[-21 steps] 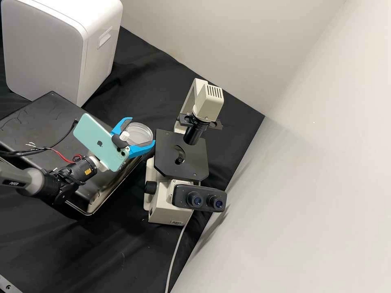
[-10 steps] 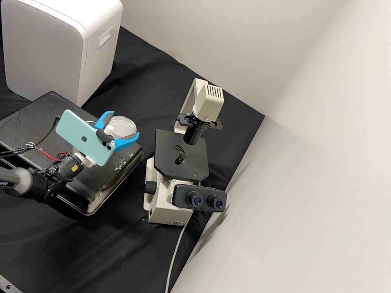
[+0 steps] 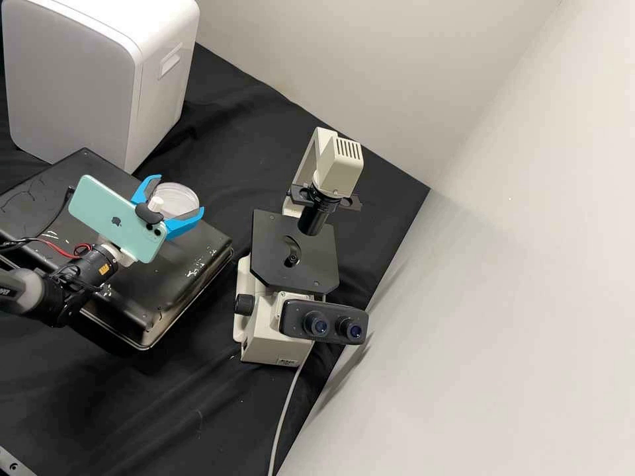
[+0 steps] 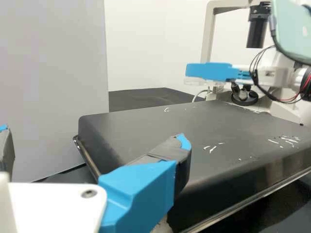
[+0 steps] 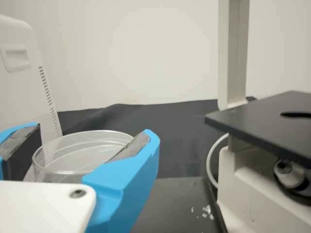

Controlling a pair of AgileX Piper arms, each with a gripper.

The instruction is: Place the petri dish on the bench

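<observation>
Petri dish (image 3: 173, 196) stays clamped in the right gripper (image 3: 177, 198), swinging away from the microscope (image 3: 291, 277) to hover over the black box's (image 3: 152, 291) far edge, bench set-down still ahead, while the left gripper (image 4: 92, 143) gapes empty.

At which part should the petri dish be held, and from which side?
Hold the petri dish by its low round side wall, one finger on each opposite side, approaching level from the side, as the right pincer does; its flat top gives no hold.
</observation>
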